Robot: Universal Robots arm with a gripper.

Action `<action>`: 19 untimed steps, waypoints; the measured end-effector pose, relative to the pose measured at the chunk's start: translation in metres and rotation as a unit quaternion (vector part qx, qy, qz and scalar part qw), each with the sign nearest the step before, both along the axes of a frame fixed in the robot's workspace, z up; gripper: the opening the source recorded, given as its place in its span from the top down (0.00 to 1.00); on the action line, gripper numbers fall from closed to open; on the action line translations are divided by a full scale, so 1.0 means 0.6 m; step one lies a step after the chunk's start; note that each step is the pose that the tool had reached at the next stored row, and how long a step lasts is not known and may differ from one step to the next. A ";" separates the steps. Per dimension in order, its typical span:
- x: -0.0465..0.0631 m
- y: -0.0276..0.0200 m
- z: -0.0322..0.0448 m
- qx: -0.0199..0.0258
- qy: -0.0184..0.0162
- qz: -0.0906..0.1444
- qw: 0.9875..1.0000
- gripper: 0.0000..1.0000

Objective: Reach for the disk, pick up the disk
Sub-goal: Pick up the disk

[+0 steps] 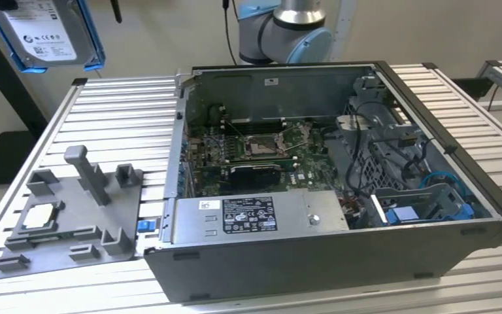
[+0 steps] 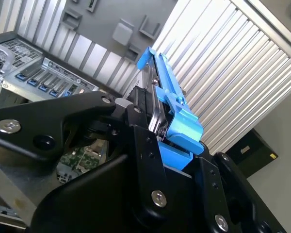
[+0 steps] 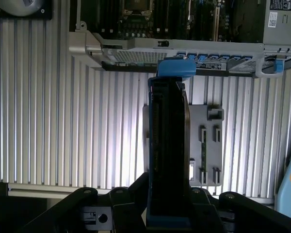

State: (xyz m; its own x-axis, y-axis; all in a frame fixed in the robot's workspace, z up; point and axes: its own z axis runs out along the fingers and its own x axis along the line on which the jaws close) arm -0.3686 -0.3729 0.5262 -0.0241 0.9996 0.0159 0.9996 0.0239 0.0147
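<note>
A ribbed, silver-slatted tabletop (image 1: 120, 111) carries an open grey computer case (image 1: 321, 255), its boards and cables exposed. Near the case, on the exterior view's left, lies a grey moulded fixture (image 1: 68, 216) with a small square chip (image 1: 40, 219) seated in it. A pale wall (image 1: 155, 33) rises behind, and the arm's blue-jointed base (image 1: 290, 33) stands beyond the case. The disk (image 1: 49, 33) hangs in the air at the exterior view's upper left, well clear of the tabletop. In both wrist views the claw (image 3: 167, 206) is closed on the disk's flat faces, its blue frame jutting past the black fingers (image 2: 138, 121).
</note>
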 end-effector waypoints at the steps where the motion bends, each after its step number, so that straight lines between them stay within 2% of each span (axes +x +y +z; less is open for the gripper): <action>1: 0.001 0.0001 0.000 0.000 0.000 0.000 1.000 1.00; 19: 0.044 0.0001 0.000 0.000 0.000 0.000 1.000 1.00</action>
State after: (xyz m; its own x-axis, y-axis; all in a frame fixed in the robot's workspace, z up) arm -0.3420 -0.3728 0.5262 -0.0240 0.9996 0.0159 0.9996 0.0237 0.0142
